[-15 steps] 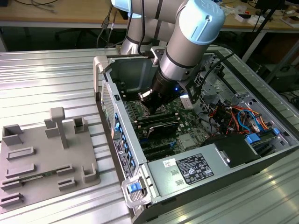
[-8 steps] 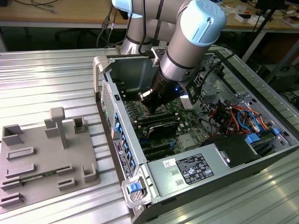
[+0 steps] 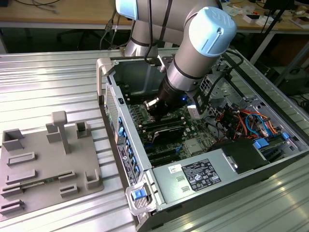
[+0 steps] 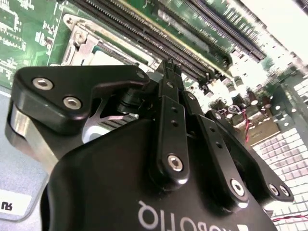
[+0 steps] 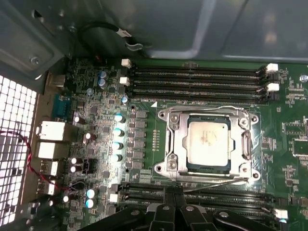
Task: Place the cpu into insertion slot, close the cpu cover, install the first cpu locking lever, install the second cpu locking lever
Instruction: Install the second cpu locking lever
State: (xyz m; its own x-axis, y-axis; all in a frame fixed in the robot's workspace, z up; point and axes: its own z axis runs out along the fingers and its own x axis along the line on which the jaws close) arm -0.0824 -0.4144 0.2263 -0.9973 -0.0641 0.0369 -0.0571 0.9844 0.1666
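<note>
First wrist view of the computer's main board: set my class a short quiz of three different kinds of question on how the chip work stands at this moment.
1. True or false: the chip lies in its socket with the metal cover frame closed around it.
2. Multiple choice: the gripper sits nearest to A) the white fan grille, B) the memory slots beside the socket, C) the grey tray outside the case.
3. Fill in: in the exterior view, the arm reaches down into the open computer ____.

Key: 1 true; 2 B; 3 case.
</note>
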